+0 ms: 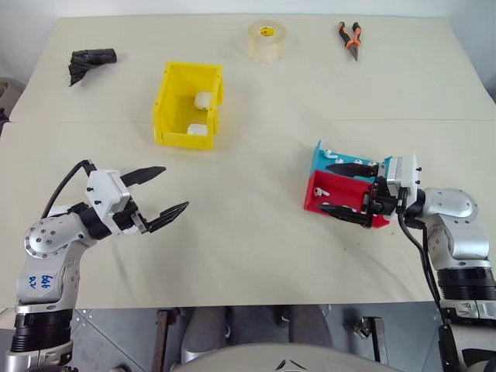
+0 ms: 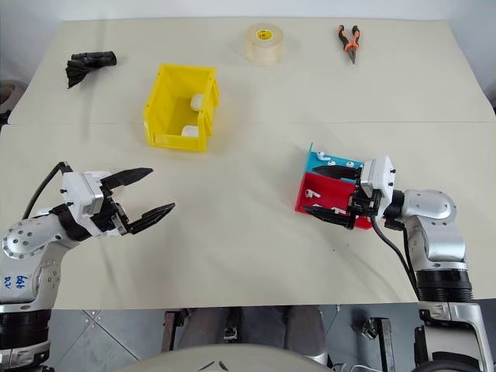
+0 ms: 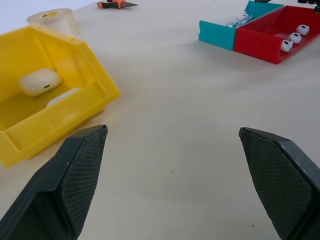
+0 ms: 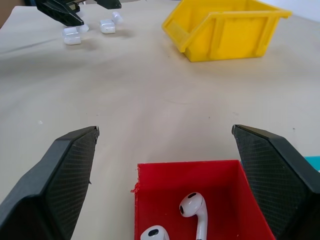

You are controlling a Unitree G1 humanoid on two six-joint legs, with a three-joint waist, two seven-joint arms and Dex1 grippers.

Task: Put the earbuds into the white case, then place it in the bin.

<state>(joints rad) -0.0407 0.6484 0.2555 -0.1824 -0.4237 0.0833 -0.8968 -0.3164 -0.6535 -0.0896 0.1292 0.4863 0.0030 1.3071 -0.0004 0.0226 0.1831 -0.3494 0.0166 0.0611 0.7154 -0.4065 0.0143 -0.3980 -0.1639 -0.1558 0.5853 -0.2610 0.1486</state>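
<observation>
From my head, the yellow bin (image 1: 188, 105) holds two cases (image 1: 203, 100). My right end effector (image 1: 349, 190), wide open, hangs over the red tray (image 1: 319, 194).

Right wrist: earbuds (image 4: 192, 206) in the red tray.

Left wrist: my left end effector (image 3: 172, 187) is wide and empty.

I think I'm starting; next I must pinch an earbud.

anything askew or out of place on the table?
Mild only: the red tray and teal tray sit skewed to the table edges, unlike the square-set yellow bin. Two white cases are already in the bin, while earbuds still lie in the red tray. Nothing spilled.
</observation>
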